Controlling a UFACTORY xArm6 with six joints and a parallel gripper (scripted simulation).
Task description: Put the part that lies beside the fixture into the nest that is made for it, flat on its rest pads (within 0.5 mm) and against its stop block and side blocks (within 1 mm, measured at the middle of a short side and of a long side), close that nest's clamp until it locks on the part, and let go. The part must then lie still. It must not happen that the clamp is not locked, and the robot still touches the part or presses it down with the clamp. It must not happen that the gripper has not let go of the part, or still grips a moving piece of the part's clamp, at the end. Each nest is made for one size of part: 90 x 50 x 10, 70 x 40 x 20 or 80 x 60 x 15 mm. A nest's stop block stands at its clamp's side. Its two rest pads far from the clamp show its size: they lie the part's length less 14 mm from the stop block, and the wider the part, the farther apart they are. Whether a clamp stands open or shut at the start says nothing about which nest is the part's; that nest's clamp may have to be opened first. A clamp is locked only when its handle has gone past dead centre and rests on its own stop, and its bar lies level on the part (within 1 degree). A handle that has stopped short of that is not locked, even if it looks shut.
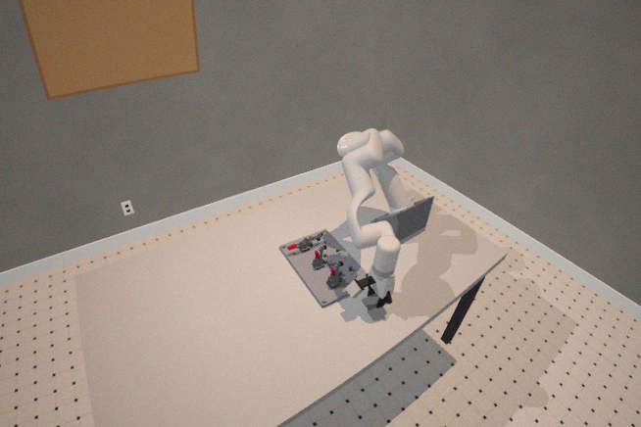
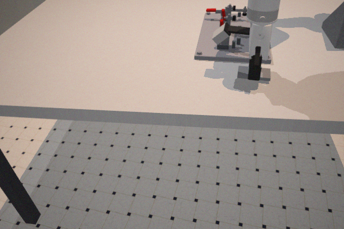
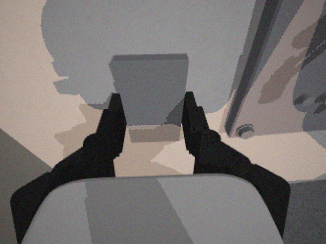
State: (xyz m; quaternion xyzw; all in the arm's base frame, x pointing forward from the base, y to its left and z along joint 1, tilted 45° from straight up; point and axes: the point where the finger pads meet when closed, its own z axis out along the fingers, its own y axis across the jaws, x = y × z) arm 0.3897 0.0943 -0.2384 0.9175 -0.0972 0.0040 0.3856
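Note:
The part [image 3: 149, 82] [image 2: 265, 74] is a flat grey block held a little above the table just in front of the fixture's near edge. My gripper [image 3: 153, 105] [image 2: 254, 73] [image 1: 381, 301] points straight down and is shut on the part across its width, one black finger on each long side. The fixture is a grey plate [image 1: 304, 270] [image 2: 205, 39] [image 3: 286, 107] with three nests in a row. Its clamps have red handles: the far one [image 1: 292, 246] [image 2: 211, 9] lies flat, and two others [image 1: 316, 254] [image 1: 332, 270] stand up. My arm hides part of the nests.
A dark grey slanted panel [image 1: 412, 218] [image 2: 334, 27] stands on the table behind and to the right of the arm. The table's front edge [image 2: 172, 120] lies a short way beyond the part. A plate bolt [image 3: 245, 130] lies close to my right finger.

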